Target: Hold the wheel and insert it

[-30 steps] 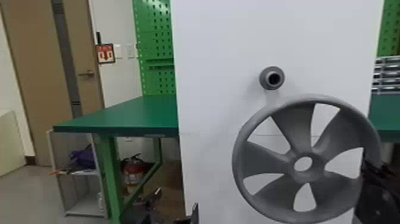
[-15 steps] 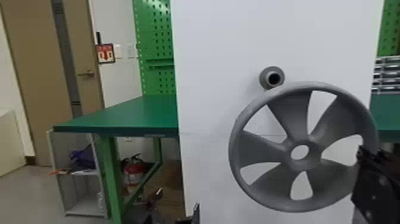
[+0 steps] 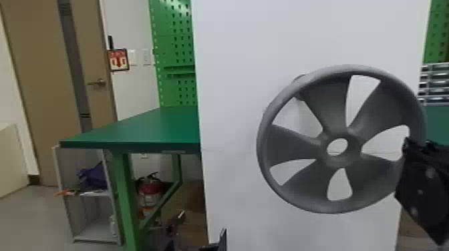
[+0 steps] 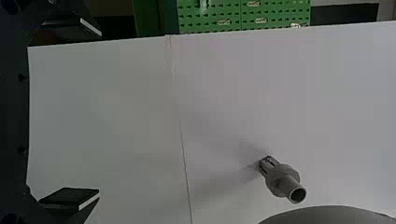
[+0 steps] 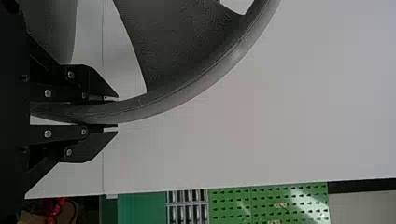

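The wheel (image 3: pixel 334 106) is standing upright at the right, its broad face turning toward the near side and slightly askew. Its hub axis is running roughly near to far, toward the white panel (image 3: pixel 234 50). The right gripper (image 3: pixel 408 147) is pinching the rim at its right side, one finger on each face of the rim wall. The left gripper (image 3: pixel 201 226) is waiting low near the panel, its fingers spreading wide around nothing. A grey peg (image 4: pixel 280 179) is jutting from the panel toward the near side; in the head view the rim's upper left is covering most of it, with the hub hole sitting lower right. At the left, a grey shelf unit (image 3: pixel 97 235) is holding a purple item (image 3: pixel 93 177) beneath the green tabletop (image 3: pixel 143 130). A fire extinguisher (image 3: pixel 150 193) is standing beside it, and small drawers (image 3: pixel 434 83) are stacking up at far right
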Motion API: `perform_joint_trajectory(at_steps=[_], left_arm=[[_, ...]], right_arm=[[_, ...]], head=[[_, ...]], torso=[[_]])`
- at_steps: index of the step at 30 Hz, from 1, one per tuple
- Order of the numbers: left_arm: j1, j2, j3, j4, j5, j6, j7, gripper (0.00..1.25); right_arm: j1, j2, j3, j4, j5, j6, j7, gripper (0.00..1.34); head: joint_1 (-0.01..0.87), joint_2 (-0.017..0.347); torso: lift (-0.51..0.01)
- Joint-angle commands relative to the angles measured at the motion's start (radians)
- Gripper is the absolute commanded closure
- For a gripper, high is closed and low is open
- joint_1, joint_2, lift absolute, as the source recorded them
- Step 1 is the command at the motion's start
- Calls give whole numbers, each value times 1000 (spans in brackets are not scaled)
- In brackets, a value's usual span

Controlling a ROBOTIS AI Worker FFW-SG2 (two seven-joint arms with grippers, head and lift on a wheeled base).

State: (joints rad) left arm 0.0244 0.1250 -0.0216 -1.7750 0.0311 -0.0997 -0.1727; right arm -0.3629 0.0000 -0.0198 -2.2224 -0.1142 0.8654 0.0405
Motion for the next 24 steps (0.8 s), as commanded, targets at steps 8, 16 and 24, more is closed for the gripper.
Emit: perform_joint_trajectory(at_steps=[8, 16, 24], left_arm=[[-1, 1, -4, 3, -3, 6, -1, 96], [-1, 4, -4, 3, -3, 9, -1, 96], [-1, 7, -9, 5, -3, 11, 1, 96]], right_arm=[[-56, 1, 34, 4, 18, 49, -50, 1078], [-60, 1, 75, 4, 1, 34, -154, 1078], [-87, 1, 110, 4, -24, 38, -226, 1078]], head=[[233, 304], [233, 304], [233, 304]], torso=[[-499], [-499], [-499]])
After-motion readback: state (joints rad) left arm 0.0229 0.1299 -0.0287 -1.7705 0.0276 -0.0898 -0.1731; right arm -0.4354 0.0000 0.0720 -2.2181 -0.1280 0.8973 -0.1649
